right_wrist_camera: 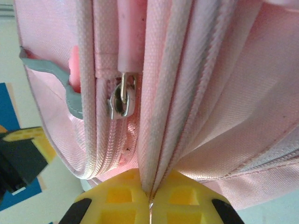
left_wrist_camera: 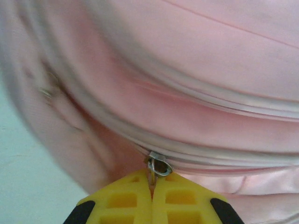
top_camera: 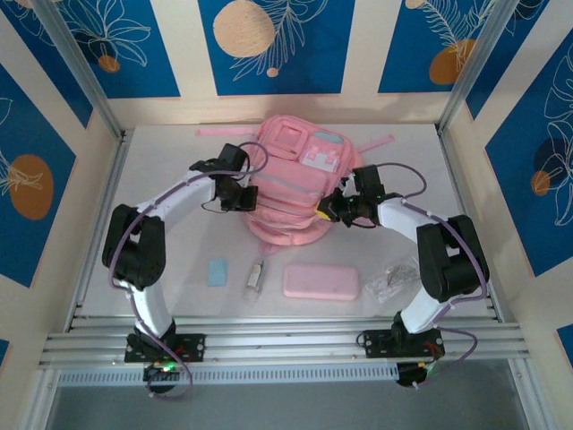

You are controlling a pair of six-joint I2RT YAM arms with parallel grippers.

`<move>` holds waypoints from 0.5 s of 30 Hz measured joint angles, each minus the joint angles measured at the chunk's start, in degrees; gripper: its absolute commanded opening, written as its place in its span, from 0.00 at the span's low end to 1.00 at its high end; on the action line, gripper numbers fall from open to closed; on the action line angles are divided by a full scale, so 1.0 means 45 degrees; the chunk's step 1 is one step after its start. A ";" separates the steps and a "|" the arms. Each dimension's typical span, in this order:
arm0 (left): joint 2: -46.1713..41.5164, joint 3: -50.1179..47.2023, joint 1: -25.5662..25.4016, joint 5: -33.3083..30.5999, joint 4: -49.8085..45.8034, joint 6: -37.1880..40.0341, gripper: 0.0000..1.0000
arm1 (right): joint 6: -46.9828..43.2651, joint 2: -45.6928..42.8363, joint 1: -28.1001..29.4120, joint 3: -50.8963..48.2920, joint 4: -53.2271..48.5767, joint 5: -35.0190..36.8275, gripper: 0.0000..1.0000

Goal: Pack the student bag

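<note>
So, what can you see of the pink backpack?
The student bag is soft pink woven fabric with several zips, pale grey trim and a light patch. It lies front up on the table. The left gripper pinches its metal zip pull; the right gripper pinches a seam fold.

We saw the student bag (top_camera: 291, 202) as soft pink cloth, its weave fine and matt, with ribbed piping along the seams and a faint sheen on the lower panel. Its zip pull (left_wrist_camera: 159, 165) was bright bare metal. The left gripper (left_wrist_camera: 152, 186) and right gripper (right_wrist_camera: 150, 189) were matt yellow plastic, moulded with square hollows. The table (top_camera: 161, 152) looked smooth, white and matt; the pencil case (top_camera: 320, 281) smooth pink; the rails (top_camera: 286, 342) brushed metal.
</note>
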 measured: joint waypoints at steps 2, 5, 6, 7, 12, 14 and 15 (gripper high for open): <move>-0.0151 -0.0160 0.0005 0.0170 0.0155 0.0107 0.00 | -0.0563 0.0029 -0.0223 0.0345 -0.0593 0.0010 0.00; -0.0806 -0.0884 -0.0170 0.0831 0.0821 0.0112 0.00 | -0.1166 0.0393 -0.0665 0.1088 -0.1506 0.0117 0.00; -0.1005 -0.1088 -0.0253 0.1010 0.1044 0.0102 0.00 | -0.1311 0.0607 -0.0806 0.1370 -0.1773 0.0214 0.00; -0.1258 -0.1336 -0.0384 0.1209 0.1307 0.0049 0.00 | -0.1443 0.0840 -0.0928 0.1642 -0.1987 0.0355 0.00; -0.2025 -0.2244 -0.1209 0.2045 0.2234 -0.0500 0.00 | -0.1758 0.2171 -0.1404 0.3264 -0.2788 0.1015 0.00; -0.2050 -0.2390 -0.1569 0.2370 0.2613 -0.0797 0.00 | -0.1763 0.2662 -0.1549 0.3915 -0.2914 0.1180 0.06; -0.2040 -0.2395 -0.1695 0.2458 0.2735 -0.0908 0.00 | -0.1758 0.2832 -0.1603 0.4167 -0.2939 0.1234 0.12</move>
